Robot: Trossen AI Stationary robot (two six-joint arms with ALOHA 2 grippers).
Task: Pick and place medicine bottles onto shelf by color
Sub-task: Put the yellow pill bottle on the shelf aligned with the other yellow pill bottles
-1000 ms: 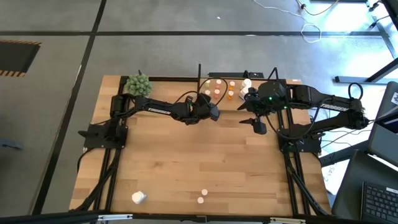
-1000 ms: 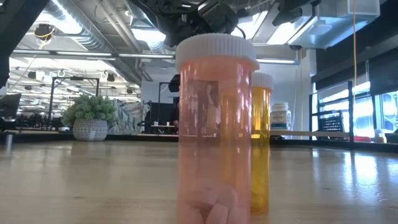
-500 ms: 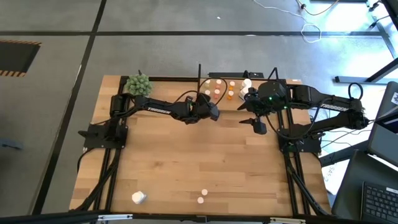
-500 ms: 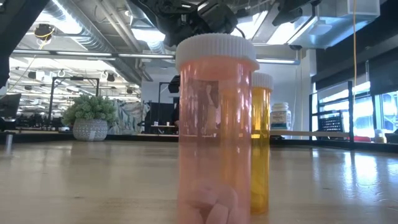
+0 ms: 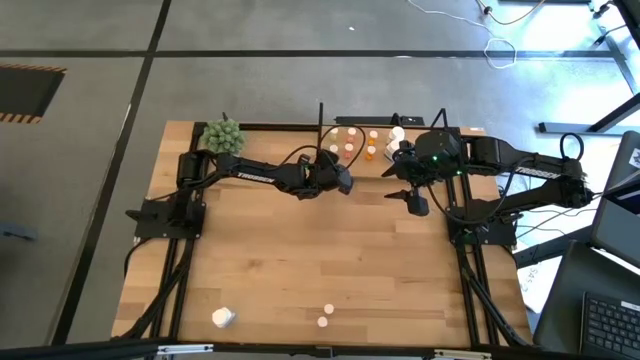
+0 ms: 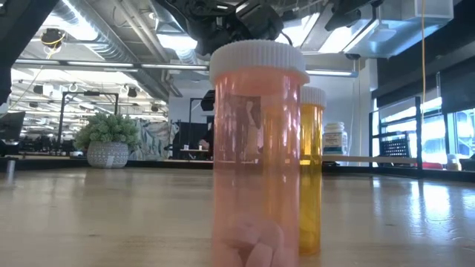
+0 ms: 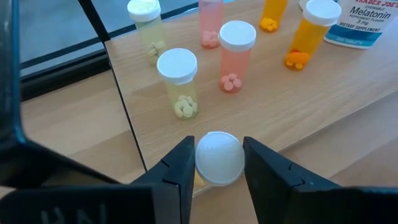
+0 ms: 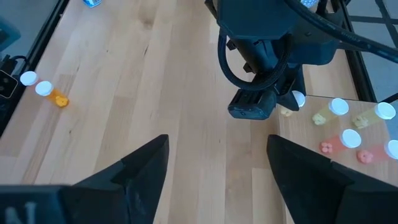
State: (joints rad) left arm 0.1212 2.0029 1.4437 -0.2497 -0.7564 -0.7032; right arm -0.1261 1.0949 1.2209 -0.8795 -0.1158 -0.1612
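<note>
arms: 2, one per side, w/ 2 end effectors: left end effector (image 7: 219, 180), right end effector (image 8: 217, 180)
fingers: 2 on each end effector
shelf (image 5: 385, 140): 1
bottles on shelf, left wrist view: 7 in all
- pale yellow bottles (image 7: 178, 81): 2
- pink bottles (image 7: 235, 55): 2, one cut off at the edge
- orange bottles (image 7: 309, 31): 2, one cut off too
- big white bottle w/ label (image 7: 367, 22): 1
bottle btwn left fingers: 1, white cap (image 7: 219, 158) & a bit of yellowish body show
loose bottles on tabletop (image 5: 300, 250), near edge: 3 spots from above, a white one (image 5: 222, 317) & 2 caps (image 5: 323, 321)
low view up close: 1 pink (image 6: 258, 156) + 1 orange (image 6: 312, 167)
green plant ball (image 5: 223, 135): 1
</note>
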